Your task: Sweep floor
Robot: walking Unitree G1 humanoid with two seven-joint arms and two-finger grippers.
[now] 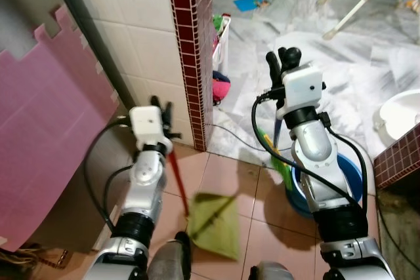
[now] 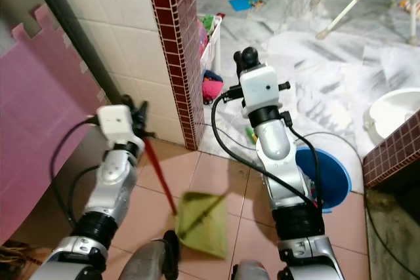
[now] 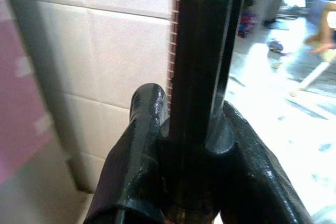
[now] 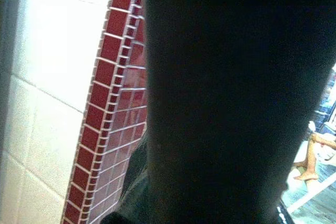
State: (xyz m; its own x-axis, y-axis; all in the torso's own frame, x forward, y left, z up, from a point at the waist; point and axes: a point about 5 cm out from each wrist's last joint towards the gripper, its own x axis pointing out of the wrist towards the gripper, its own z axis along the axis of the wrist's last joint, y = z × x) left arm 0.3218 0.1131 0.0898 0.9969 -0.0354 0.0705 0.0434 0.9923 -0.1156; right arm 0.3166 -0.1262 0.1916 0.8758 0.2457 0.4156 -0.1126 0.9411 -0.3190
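Observation:
My left gripper (image 1: 161,113) is shut on the red handle (image 1: 178,181) of a yellow-green dustpan (image 1: 216,224), which hangs low over the pink floor tiles between my arms. In the left wrist view both black fingers (image 3: 136,150) clamp the dark shaft (image 3: 202,77). My right gripper (image 1: 282,63) is raised with its fingers pointing up beside the red tiled pillar, shut on a dark broom handle (image 1: 277,132) that runs down to green bristles (image 1: 279,162). A dark shaft (image 4: 236,98) covers much of the right wrist view.
A red-tiled pillar corner (image 1: 193,50) stands ahead, with a pink foam mat (image 1: 46,129) leaning on the left. A blue basin (image 1: 351,168) sits by my right arm and a white basin (image 1: 400,116) further right. Toys, a basket (image 1: 222,37) and white chair legs (image 1: 361,4) lie on the marble floor beyond.

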